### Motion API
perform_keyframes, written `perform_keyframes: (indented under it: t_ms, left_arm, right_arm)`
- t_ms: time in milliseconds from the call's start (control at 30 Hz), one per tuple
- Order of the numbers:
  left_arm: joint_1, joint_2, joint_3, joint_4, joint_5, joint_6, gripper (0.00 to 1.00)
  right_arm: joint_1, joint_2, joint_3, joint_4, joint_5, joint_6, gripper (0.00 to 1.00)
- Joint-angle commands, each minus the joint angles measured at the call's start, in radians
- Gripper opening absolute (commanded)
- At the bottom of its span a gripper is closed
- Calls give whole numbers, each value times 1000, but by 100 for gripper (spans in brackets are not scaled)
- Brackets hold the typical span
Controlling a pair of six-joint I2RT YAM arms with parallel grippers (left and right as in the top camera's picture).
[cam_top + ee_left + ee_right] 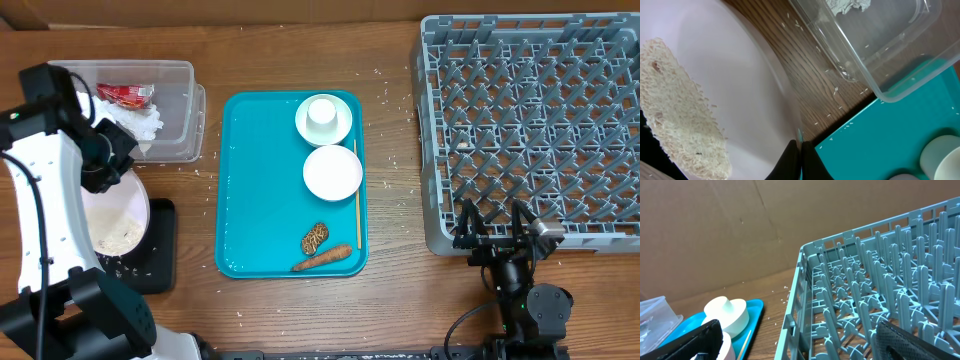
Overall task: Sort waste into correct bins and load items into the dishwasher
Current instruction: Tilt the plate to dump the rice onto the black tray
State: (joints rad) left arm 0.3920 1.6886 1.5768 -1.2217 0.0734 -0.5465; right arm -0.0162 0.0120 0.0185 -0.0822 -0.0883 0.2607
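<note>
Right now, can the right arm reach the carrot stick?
Probably yes: the right gripper is open and empty, and only the dish rack's left edge and tabletop lie between it and the carrot stick at the teal tray's near edge.

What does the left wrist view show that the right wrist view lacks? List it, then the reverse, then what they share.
Only left wrist: the large plate carrying loose rice, its rim pinched in the shut left claw, and the crumpled napkin. Only right wrist: the grey dish rack and the open right claw. Both: the teal tray, the white cup and the clear tub.
</note>
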Motion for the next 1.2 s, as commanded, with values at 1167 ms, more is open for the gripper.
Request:
perform_keyframes:
  t_ms: [1167]
  left_arm:
    - [404,-21,-3,-97,598,255,4]
  right_arm:
    - [5,-9,-10,5,8,0,100]
